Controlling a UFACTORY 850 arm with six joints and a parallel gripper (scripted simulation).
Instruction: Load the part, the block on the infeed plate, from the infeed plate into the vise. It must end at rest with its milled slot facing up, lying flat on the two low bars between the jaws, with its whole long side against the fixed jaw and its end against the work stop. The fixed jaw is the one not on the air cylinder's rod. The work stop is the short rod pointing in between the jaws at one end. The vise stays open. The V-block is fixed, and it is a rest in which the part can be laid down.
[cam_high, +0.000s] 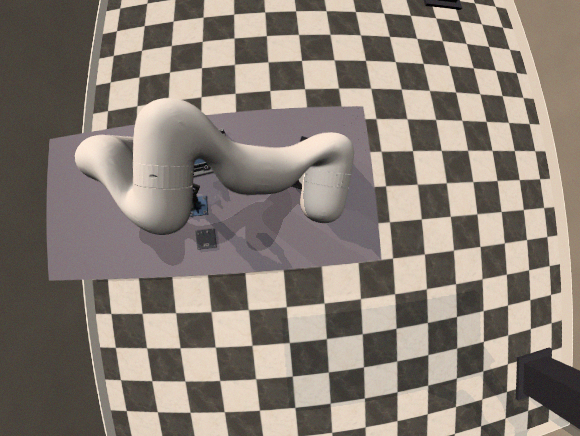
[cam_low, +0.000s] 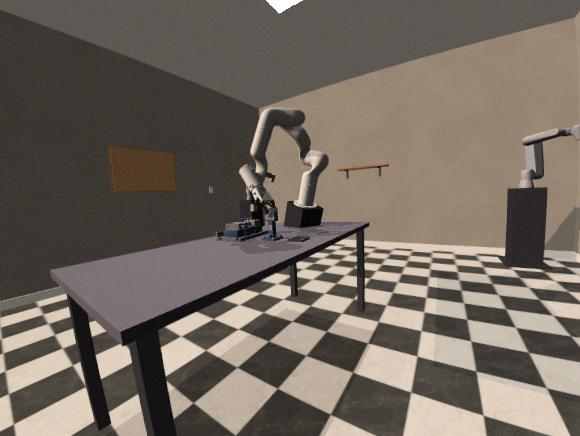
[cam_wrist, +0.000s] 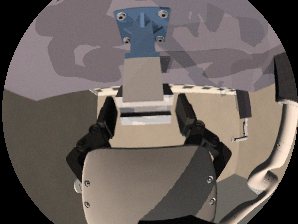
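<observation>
In the wrist view the part (cam_wrist: 143, 86), a pale grey block, rests in the blue V-block (cam_wrist: 141, 30) and stands up toward the camera. My gripper (cam_wrist: 145, 102) is open, with one finger on each side of the part. I cannot tell whether the fingers touch it. From the side, the gripper (cam_low: 265, 204) hangs just above the V-block (cam_low: 271, 232), with the vise (cam_low: 240, 230) to its left. From above, the arm hides most of the vise (cam_high: 202, 166) and half of the V-block (cam_high: 201, 205). The dark infeed plate (cam_high: 206, 239) has nothing on it.
The infeed plate also shows in the side view (cam_low: 299, 239), right of the V-block. The arm's black base block (cam_low: 303, 214) stands behind it on the table. A second arm on a dark pedestal (cam_low: 526, 226) stands far off to the right.
</observation>
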